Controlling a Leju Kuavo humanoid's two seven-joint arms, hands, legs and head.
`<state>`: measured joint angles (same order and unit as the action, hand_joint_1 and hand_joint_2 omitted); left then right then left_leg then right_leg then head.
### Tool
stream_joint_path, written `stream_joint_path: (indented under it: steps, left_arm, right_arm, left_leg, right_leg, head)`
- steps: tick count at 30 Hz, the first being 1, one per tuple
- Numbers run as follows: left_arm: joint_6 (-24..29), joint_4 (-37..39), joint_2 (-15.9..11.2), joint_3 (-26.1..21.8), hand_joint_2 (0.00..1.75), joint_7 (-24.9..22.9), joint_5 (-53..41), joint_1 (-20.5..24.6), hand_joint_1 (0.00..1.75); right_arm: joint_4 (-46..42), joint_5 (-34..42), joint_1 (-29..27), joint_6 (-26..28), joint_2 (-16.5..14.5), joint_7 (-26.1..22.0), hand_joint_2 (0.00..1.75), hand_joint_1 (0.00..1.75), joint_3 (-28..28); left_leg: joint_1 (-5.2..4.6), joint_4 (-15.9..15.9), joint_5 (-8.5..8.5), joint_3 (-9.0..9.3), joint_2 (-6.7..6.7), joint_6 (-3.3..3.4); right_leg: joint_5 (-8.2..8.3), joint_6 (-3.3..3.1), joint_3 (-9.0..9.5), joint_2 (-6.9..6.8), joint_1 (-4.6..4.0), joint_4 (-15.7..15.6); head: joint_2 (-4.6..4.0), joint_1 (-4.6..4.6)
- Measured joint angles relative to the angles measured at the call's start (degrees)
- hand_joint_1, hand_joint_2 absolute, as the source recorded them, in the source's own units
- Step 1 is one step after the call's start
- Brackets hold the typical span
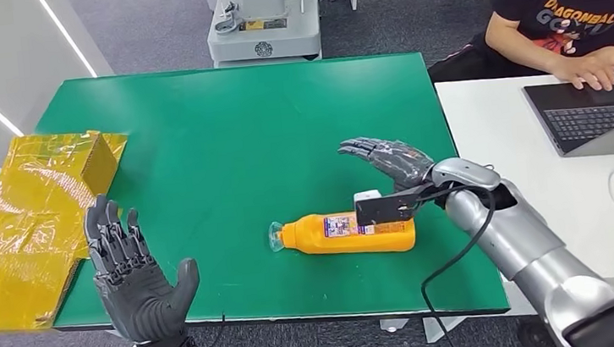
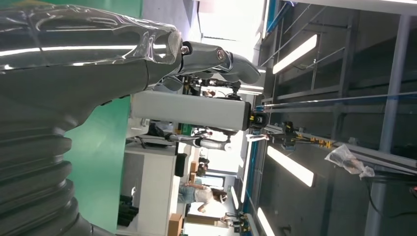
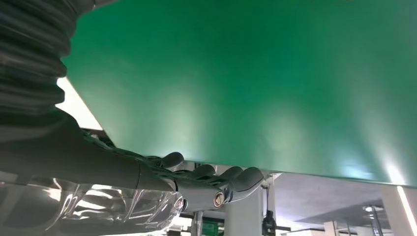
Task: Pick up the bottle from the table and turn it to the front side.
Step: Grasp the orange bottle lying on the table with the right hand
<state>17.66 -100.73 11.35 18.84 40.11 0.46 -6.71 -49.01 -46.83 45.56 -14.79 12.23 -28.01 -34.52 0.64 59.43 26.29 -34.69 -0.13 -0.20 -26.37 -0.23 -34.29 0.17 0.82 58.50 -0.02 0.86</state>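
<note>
Orange bottle (image 1: 347, 232) lies on side, contents unclear; right hand (image 1: 387, 160) above, spread; left hand (image 1: 134, 279) spread.

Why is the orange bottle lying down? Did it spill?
The orange bottle lies on its side on the green table, cap end toward the left hand. No puddle shows. The right hand hovers beyond it.

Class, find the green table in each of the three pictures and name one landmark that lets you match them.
Head view: the green table spans the middle, the orange bottle lying on it.
Left wrist view: a green strip along the left hand.
Right wrist view: the green surface covers most of the frame, above the right hand.
Shared landmark: the green surface itself.
</note>
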Motion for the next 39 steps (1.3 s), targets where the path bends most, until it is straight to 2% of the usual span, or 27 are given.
stream_joint_path:
  steps: [9,19,29,39]
  left_arm:
    - [-0.5,0.87,-0.16,0.02,1.75,0.0,0.84,1.22,0.0]
    - [-0.91,1.19,-0.19,-0.02,1.75,0.0,0.98,1.56,0.0]
    - [-1.28,1.35,-0.16,-0.71,1.75,0.0,0.39,1.45,0.0]
    - [-0.31,1.35,-0.16,-1.29,1.75,0.0,-0.45,0.69,0.0]
  right_arm:
    - [6.62,3.99,3.65,-4.86,0.97,-3.6,1.75,0.0,-5.16]
    - [10.4,7.44,2.24,-4.47,1.26,-5.8,1.75,0.0,-10.55]
    - [15.32,9.7,0.37,1.13,-0.22,-5.71,1.75,0.0,-14.07]
    - [19.29,10.89,0.43,4.16,-2.26,-4.76,1.75,0.0,-15.12]
  left_leg:
    - [0.0,-0.01,0.02,-0.01,0.01,-0.02]
    - [0.0,-0.01,0.02,-0.03,0.01,-0.02]
    - [0.0,-0.02,0.02,-0.06,-0.01,-0.02]
    - [0.01,-0.02,0.02,-0.05,0.0,-0.02]
  right_leg:
    - [-0.01,0.0,-0.02,0.02,-0.01,-0.02]
    - [-0.01,0.0,-0.01,0.01,-0.01,-0.02]
    - [-0.01,0.0,-0.02,0.0,-0.02,-0.01]
    - [-0.01,0.0,-0.01,0.0,-0.02,-0.01]
  head:
    - [0.0,0.0]
    - [0.0,0.0]
    - [0.0,0.01]
    - [0.0,0.0]
